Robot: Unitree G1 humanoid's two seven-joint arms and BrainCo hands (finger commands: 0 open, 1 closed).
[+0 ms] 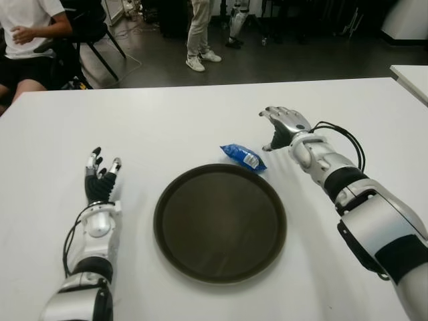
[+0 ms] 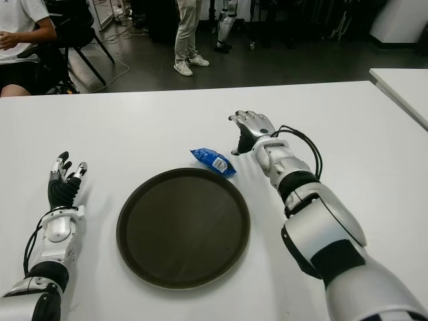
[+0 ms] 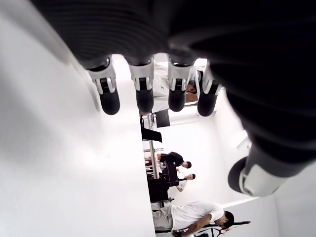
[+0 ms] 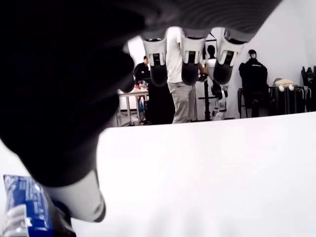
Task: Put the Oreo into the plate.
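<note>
A blue Oreo packet (image 1: 243, 157) is lying flat on the white table (image 1: 200, 114), just beyond the far right rim of a round dark plate (image 1: 220, 223) and apparently touching or nearly touching that rim; nothing is sitting inside the plate. The right hand (image 1: 284, 126) is reaching in from the robot's right side and hovering just to the right of the packet, its fingers (image 4: 186, 59) loosely extended and spread, gripping nothing. In the right wrist view the thumb (image 4: 79, 197) is pointing down close beside the packet's blue-and-white end, though whether the two are touching is not clear. A black cable (image 1: 348, 144) is looping along the right forearm. The left hand (image 1: 100, 180) is showing well to the left of the plate, palm turned inward toward the plate, with its dark fingers pointing to the far side of the table, held straight and apart and nothing in them. Beyond the far edge of the table, a seated person in a white shirt (image 1: 27, 33) is showing at the upper left corner, and the legs of a standing person (image 1: 198, 33) in light trousers and white shoes are visible on the dark floor.
</note>
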